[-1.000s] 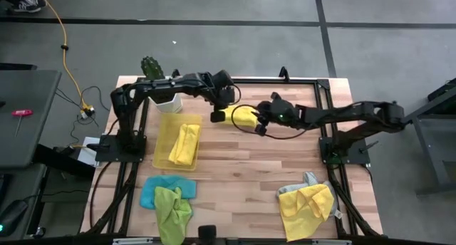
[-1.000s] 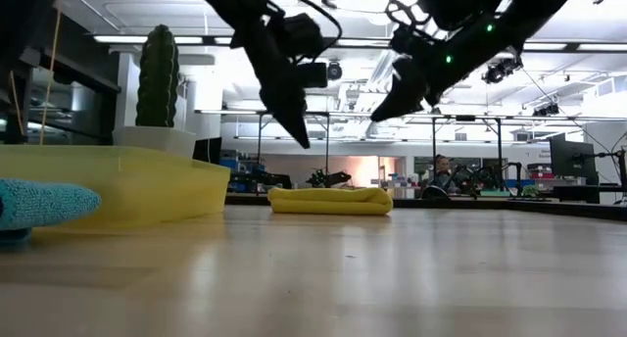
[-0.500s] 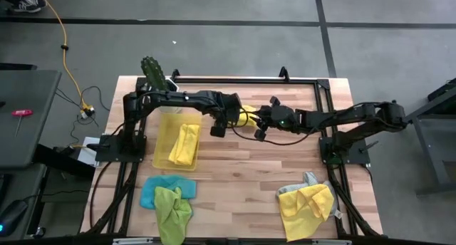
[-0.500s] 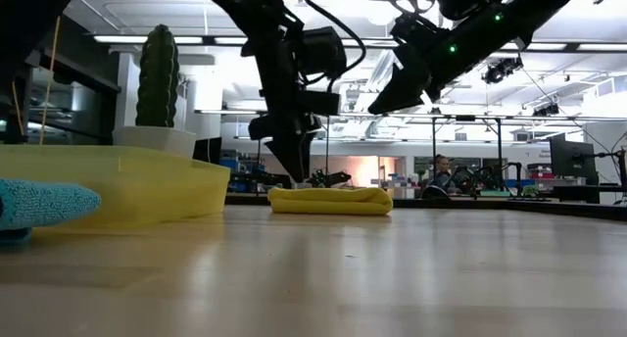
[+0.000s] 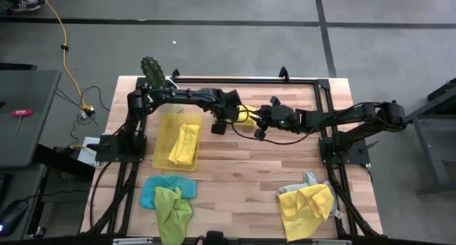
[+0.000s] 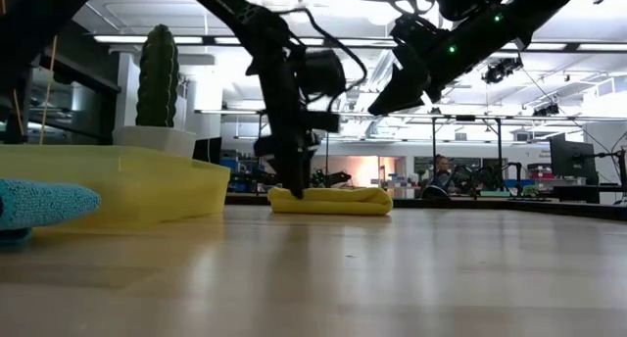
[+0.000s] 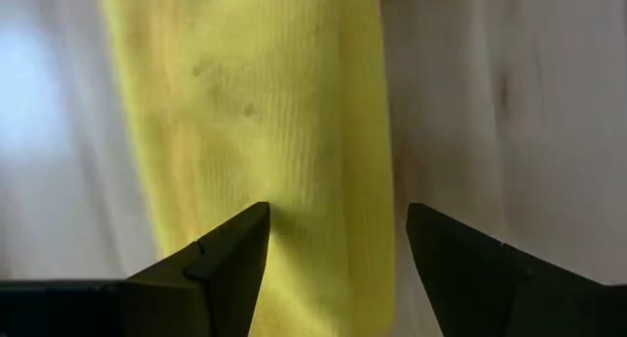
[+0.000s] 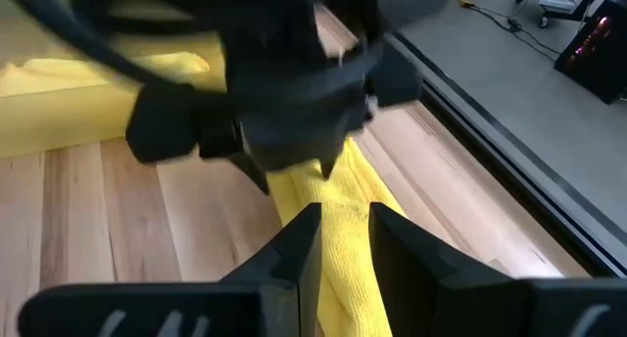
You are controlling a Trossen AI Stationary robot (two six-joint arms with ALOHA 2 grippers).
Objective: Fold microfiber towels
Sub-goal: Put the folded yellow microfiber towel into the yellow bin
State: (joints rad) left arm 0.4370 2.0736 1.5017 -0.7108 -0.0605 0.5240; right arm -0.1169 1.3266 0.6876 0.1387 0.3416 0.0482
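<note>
High view first: the bench (image 5: pixel 235 167) carries a folded yellow towel (image 5: pixel 246 117) near its far middle, at about 12 o'clock from the bench centre. The left gripper (image 5: pixel 223 124) has reached across from the left side and stands over the towel's left end, at 9 o'clock of the cloth. From the left wrist view its jaws are open wide, one finger over the towel (image 7: pixel 274 131) and the other beyond its right edge, with nothing held between them. In the low view the left gripper (image 6: pixel 292 185) points straight down and its tip is at the towel's (image 6: pixel 331 200) left edge, at or just above the bench surface.

The right gripper (image 5: pixel 260 125) sits at 3 o'clock of the same towel, close beside the left one. In the right wrist view its jaws stand only slightly apart and hold nothing, hanging above the towel (image 8: pixel 338 239). In the low view the right gripper (image 6: pixel 392 97) hangs well above the cloth.

A translucent yellow tray (image 5: pixel 162 142) lies at 9 o'clock on the bench with another folded yellow towel (image 5: pixel 185 144) inside it. Near the front left, at 7 o'clock, a lime green towel (image 5: pixel 173 209) lies crumpled on top of a light blue towel (image 5: pixel 151 191). At 5 o'clock a rumpled yellow towel (image 5: pixel 305 206) lies partly over a grey towel (image 5: pixel 308 181). A potted cactus (image 5: pixel 152 68) stands at the far left corner, at 11 o'clock.
</note>
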